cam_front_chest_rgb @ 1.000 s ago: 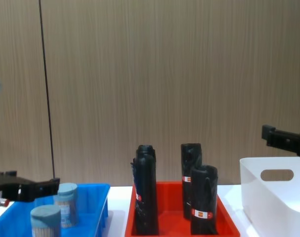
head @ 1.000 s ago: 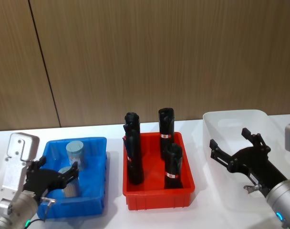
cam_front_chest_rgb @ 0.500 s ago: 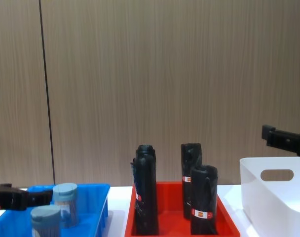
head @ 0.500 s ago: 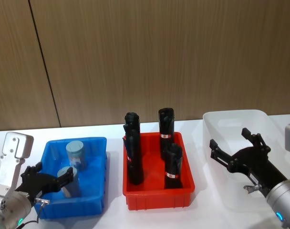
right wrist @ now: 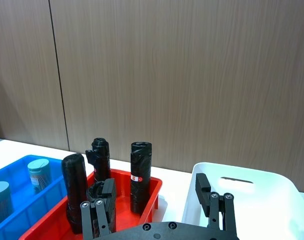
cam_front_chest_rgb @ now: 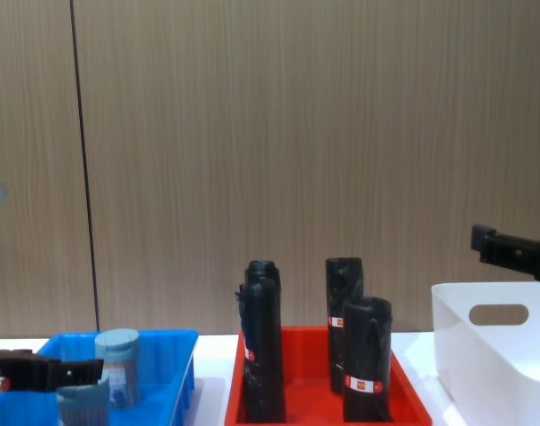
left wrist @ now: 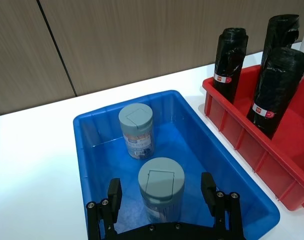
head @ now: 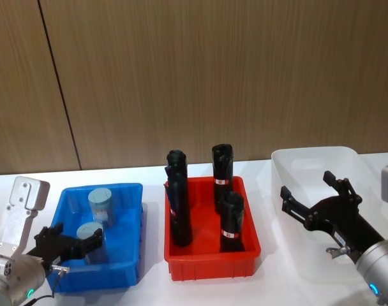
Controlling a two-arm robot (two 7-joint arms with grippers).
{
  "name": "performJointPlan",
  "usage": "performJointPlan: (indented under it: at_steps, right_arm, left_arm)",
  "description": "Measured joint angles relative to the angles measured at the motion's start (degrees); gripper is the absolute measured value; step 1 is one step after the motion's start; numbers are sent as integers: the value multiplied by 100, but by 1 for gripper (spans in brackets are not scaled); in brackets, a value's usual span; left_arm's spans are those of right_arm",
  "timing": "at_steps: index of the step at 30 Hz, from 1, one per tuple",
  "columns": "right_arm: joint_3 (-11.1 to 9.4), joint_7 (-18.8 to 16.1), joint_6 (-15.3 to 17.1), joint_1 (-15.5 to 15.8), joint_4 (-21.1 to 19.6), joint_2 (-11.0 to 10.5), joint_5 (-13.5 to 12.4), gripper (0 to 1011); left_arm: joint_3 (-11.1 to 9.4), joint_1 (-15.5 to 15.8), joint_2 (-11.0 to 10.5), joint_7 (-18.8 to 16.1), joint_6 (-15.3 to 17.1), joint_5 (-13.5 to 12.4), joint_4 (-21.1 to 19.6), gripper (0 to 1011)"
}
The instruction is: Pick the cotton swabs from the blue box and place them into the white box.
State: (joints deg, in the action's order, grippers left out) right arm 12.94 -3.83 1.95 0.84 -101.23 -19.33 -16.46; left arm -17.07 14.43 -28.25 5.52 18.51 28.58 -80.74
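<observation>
- Swabs: two jars, both upright with lids up in the blue box (left wrist: 92, 150). The near jar (left wrist: 161, 187) is by the front wall and the far jar (left wrist: 136, 130) sits farther back, apart from it.
- Upright suits me: the round sides face my fingers, so a level pinch can take a jar without tipping it.
- My left gripper (left wrist: 161, 192) is still up at the height of the near jar's lid and spread wide. One finger (left wrist: 114, 192) is on each side of the near jar, with a gap at both sides, so nothing is gripped.
- I judge this to be the moment shortly before the squeeze. The next move would be to go lower and close evenly on the jar's body below the lid, then lift straight up clear of the rim.
- The far jar stands beyond my fingertips, so closing should not knock it.
- The red bin (head: 210, 261) lies between the two boxes and holds four tall black rolls (head: 232, 220). A carried jar would need to pass above them.
- The white box (head: 309, 153) is on the far right. What I see of its inside is bare, so I judge that no swabs have gone in.
- My right gripper (head: 306, 185) hangs over the white box's near left side, fingers apart and idle.
</observation>
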Motion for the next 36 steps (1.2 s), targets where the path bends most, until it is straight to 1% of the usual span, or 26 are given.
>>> performJointPlan:
  at_steps: [14,16,26,36]
  right_arm:
    - [0,0,0,0,0,0,0,1001]
    - [0,0,0,0,0,0,0,1002]
    - [0,0,0,0,0,0,0,1002]
    - [0,0,0,0,0,0,0,1001]
  left_arm:
    - [-80,393,220,367,71,-299,621,1004]
    - [-84,413,232,390,72,-320,654,1004]
    - [-143,737,410,605,54,-557,1158,1004]
    - [-175,944,525,747,7,-681,1520,1004]
